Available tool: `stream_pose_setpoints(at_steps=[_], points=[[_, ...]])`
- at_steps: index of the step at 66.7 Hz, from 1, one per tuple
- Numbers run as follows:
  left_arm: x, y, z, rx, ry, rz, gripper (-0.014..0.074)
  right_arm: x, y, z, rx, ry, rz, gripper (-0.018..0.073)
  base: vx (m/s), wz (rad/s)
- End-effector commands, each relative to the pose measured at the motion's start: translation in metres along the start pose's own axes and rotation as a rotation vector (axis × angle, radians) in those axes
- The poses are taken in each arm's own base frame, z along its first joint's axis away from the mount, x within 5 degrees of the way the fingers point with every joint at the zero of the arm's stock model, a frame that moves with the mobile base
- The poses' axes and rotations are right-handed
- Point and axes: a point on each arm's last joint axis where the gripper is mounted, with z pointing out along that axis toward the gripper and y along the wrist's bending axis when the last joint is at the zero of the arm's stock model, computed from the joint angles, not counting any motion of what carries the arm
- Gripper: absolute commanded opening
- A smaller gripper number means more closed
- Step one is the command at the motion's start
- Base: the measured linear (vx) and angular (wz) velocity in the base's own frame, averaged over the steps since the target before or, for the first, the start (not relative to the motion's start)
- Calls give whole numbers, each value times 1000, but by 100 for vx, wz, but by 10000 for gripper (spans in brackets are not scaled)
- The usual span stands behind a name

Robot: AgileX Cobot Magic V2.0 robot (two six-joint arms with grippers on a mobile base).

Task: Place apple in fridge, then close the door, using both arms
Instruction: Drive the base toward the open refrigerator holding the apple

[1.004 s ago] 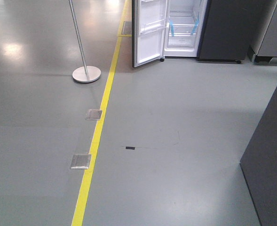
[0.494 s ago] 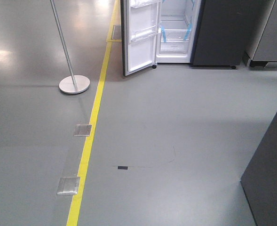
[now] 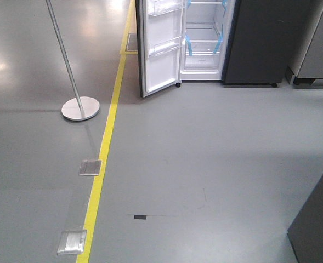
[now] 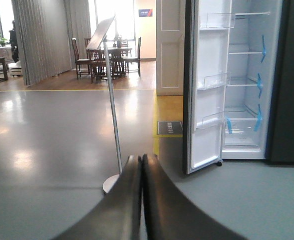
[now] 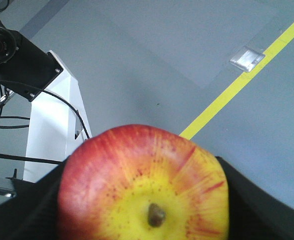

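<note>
One apple (image 5: 144,185) pinched in right end effector (image 5: 143,205) | left end effector (image 4: 141,167) pressed together | door (image 3: 161,66) open

We saw a round red apple (image 5: 144,185) with a yellow patch around its brown stem filling the lower middle, pinched between the black fingers (image 5: 22,212) of our right gripper (image 5: 144,205), one at each side. Behind it lay smooth grey floor (image 5: 151,45) crossed by a yellow tape line (image 5: 226,97), with a square metal plate (image 5: 246,56) just beside the line. At left stood a white housing (image 5: 52,137) under a black block (image 5: 27,70) trailing black cables (image 5: 67,102).
</note>
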Motion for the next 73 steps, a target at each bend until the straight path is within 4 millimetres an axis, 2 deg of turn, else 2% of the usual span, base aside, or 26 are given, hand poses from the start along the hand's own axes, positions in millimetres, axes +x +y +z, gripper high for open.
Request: stream_pose_setpoints(at_steps=[1,73], points=[[-14,-1,-2,16,-108,-9,-6,-10,7,-4,-38,-64,-5,130,28,3],[-14,-1,-2,16,-108,-9,-6,-10,7,-4,-38,-66,-7,130,29,0]])
